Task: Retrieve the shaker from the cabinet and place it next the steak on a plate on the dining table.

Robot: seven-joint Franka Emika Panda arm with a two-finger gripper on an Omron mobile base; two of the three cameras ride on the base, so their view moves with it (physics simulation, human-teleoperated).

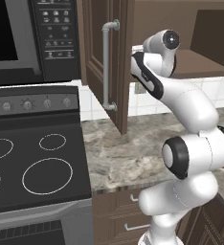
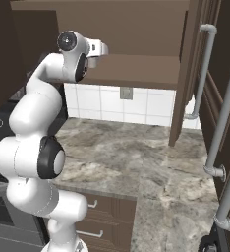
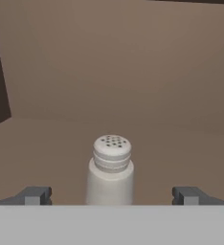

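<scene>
The shaker (image 3: 111, 172), a small pale cylinder with a perforated cap, stands upright on the brown shelf (image 3: 47, 148) inside the cabinet. In the hand view my gripper (image 3: 112, 196) is open, with one dark fingertip (image 3: 35, 195) on each side of the shaker and a wide gap to each. The cabinet door (image 1: 109, 62) stands open with its silver bar handle (image 1: 106, 67), and my arm reaches up onto the cabinet's shelf (image 2: 136, 71). The steak, the plate and the dining table are out of view.
A marbled counter (image 1: 128, 153) lies below the cabinet, with drawers (image 2: 100, 216) under it. A black stove (image 1: 32, 162) and a microwave (image 1: 18, 38) sit to the left. Another open door (image 2: 188, 74) and tall bar handles (image 2: 225, 123) stand at the right.
</scene>
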